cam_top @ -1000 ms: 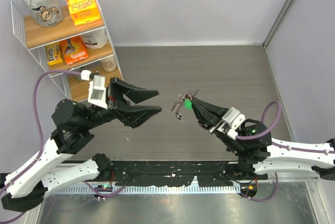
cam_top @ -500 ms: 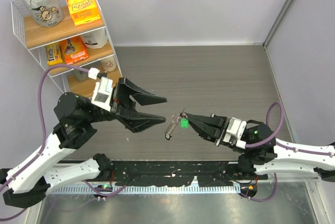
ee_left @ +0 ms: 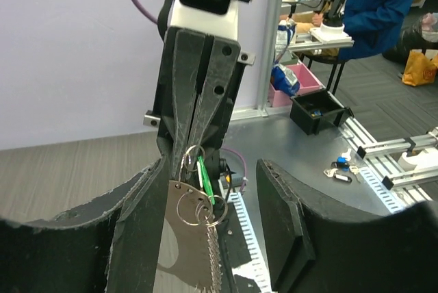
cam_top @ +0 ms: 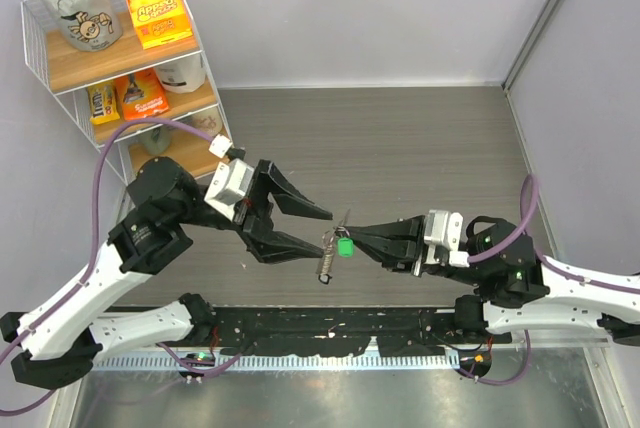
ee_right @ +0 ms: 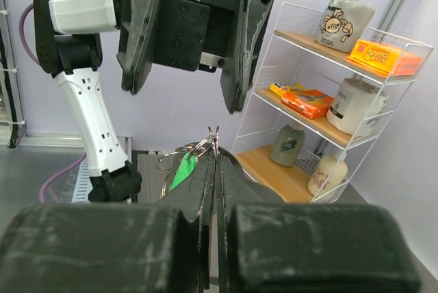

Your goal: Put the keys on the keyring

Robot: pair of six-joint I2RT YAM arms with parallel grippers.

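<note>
The right gripper [cam_top: 352,238] has its fingers pressed together, pinching the keyring [cam_top: 327,260] by a ring at its top; the rest of it dangles in mid-air above the table [cam_top: 400,138]; the green-headed key [cam_top: 344,247] hangs right at those fingertips; the left gripper [cam_top: 326,230] faces it with fingers spread, one on either side of the keyring, gripping nothing.

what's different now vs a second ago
The left claw swung right, toward the right claw, which turned left and brought the keyring with the green key lower in the top view. The keyring now hangs at the left claw's open fingertips. Unchanged: right claw shut on the keyring, left claw open.
</note>
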